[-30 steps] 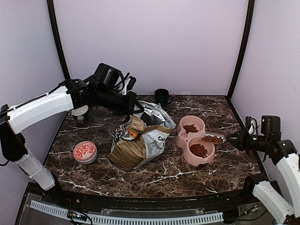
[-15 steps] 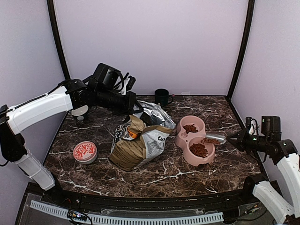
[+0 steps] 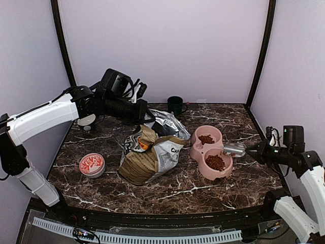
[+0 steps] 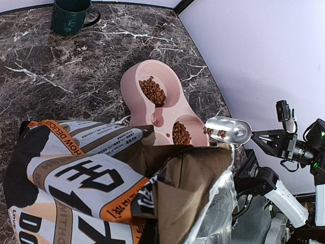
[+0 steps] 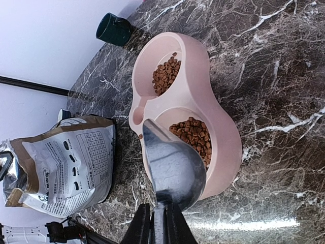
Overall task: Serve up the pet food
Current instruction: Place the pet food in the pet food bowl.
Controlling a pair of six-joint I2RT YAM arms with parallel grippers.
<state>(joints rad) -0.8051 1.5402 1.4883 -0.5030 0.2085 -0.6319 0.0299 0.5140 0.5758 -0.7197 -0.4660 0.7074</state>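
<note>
- The shiny metal scoop (image 3: 234,149) sits at the right-hand rim of the pink plastic double bowl (image 3: 201,151), which stands on the dark marble counter (image 3: 203,190). A second ago the scoop was level and heaped with pellets; now it is rolled over and shows bare metal from above.
- The right pincer (image 3: 253,149) stays clamped on the scoop's handle, just outside the bowl's right side.
- The pet food (image 5: 193,134), small reddish-brown dry pellets, lies heaped in the bowl's near compartment, under the tipped scoop. A second heap sits in the far compartment. The left wrist view shows a few pellets left in the scoop's mouth.
- This pour looks almost finished. With both compartments filled, the serving seems close to done.
- The left pincer (image 3: 143,114) is at the silver-lined mouth of the tan-and-white printed paper bag (image 3: 152,157), left of the bowl. Its jaws are shut, but I cannot tell whether they are gripping the bag.
</note>
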